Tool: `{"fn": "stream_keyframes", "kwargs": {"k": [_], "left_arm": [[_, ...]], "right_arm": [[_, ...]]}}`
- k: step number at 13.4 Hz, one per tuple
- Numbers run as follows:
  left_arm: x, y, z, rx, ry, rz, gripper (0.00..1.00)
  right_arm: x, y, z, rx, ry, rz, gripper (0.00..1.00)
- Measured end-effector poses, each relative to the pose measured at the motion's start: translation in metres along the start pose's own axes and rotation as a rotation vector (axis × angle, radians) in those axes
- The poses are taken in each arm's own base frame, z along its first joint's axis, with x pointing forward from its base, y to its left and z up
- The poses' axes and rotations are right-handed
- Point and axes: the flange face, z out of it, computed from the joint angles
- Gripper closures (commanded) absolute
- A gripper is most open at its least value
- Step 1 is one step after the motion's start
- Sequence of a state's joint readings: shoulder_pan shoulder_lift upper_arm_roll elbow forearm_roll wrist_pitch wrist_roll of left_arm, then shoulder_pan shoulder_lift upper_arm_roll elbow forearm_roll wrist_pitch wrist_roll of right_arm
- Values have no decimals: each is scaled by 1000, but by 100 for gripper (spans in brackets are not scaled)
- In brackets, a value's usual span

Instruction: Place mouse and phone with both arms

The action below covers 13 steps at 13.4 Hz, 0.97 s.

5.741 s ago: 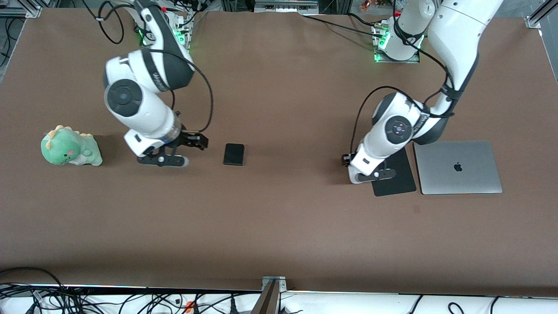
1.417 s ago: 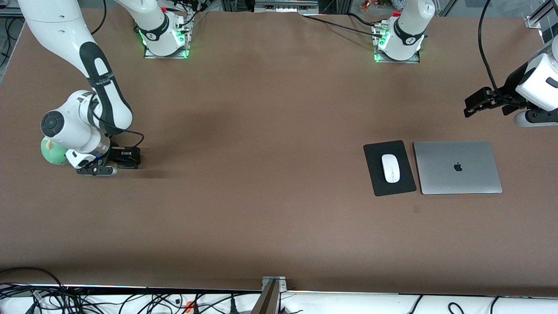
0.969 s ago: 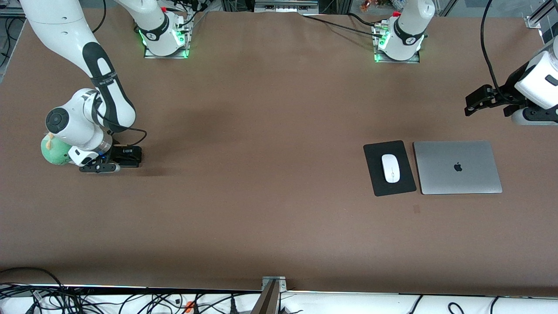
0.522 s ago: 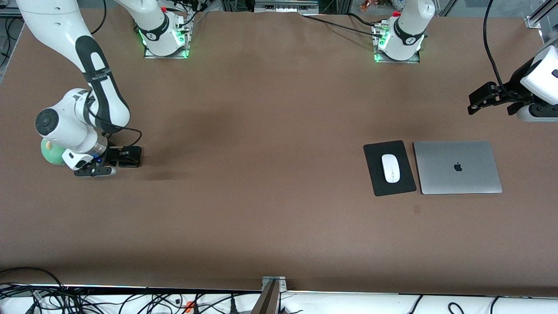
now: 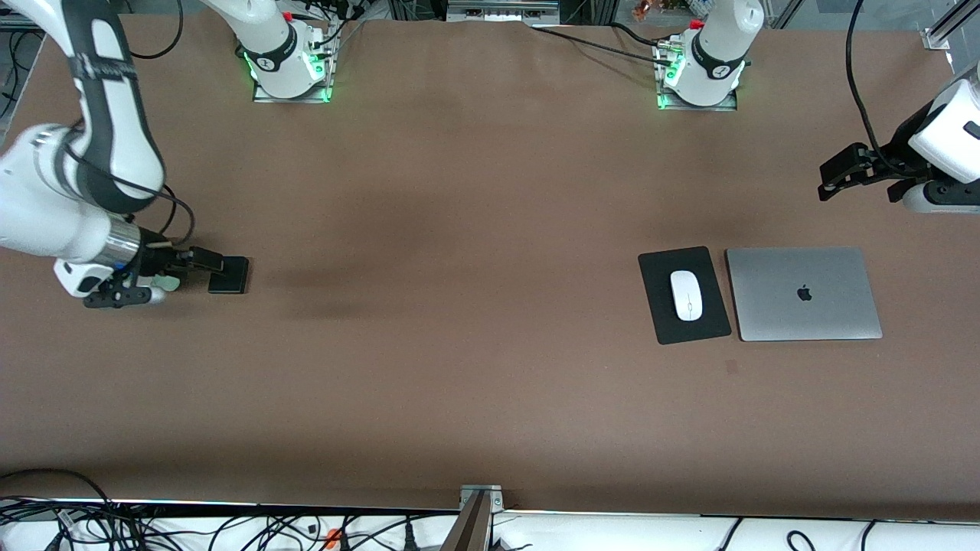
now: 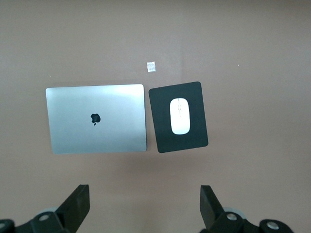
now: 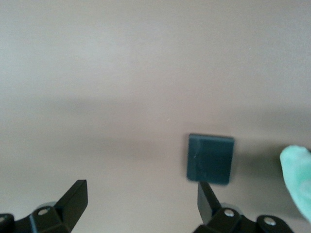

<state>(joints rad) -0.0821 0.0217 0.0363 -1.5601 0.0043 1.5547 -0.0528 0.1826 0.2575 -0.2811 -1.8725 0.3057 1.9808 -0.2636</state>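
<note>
Lifted off the phone [image 5: 229,275] since a moment ago, the right gripper [image 5: 200,262] hangs open just beside it at middle left. At upper right, the left gripper [image 5: 834,174] waits open. Center right, the mouse [image 5: 686,295] lies on a black mat [image 5: 662,321] beside a laptop [image 5: 803,293].

At center right of the frame, the mouse [image 5: 687,295] lies on a black mat [image 5: 708,321] beside a closed laptop [image 5: 803,294]. The phone [image 5: 230,275] lies flat on the tabletop [image 5: 475,306] at mid-left, just beside the right gripper [image 5: 205,261]. The left gripper [image 5: 836,174] hangs at upper right.
</note>
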Motion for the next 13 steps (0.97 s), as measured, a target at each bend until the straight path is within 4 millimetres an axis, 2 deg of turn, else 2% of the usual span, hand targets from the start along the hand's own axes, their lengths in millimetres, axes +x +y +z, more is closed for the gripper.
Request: {"fn": "stream_keyframes", "kwargs": {"k": [3, 5, 10, 13], "left_arm": [[0, 0, 0, 0, 0, 0, 0], [0, 1, 0, 0, 0, 1, 0], [0, 1, 0, 0, 0, 1, 0], [0, 1, 0, 0, 0, 1, 0]], "right_arm": [[-9, -23, -91, -46, -21, 2, 0], [-22, -32, -138, -97, 15, -8, 0], [-72, -65, -216, -175, 92, -37, 0], [-91, -71, -237, -198, 113, -20, 0]]}}
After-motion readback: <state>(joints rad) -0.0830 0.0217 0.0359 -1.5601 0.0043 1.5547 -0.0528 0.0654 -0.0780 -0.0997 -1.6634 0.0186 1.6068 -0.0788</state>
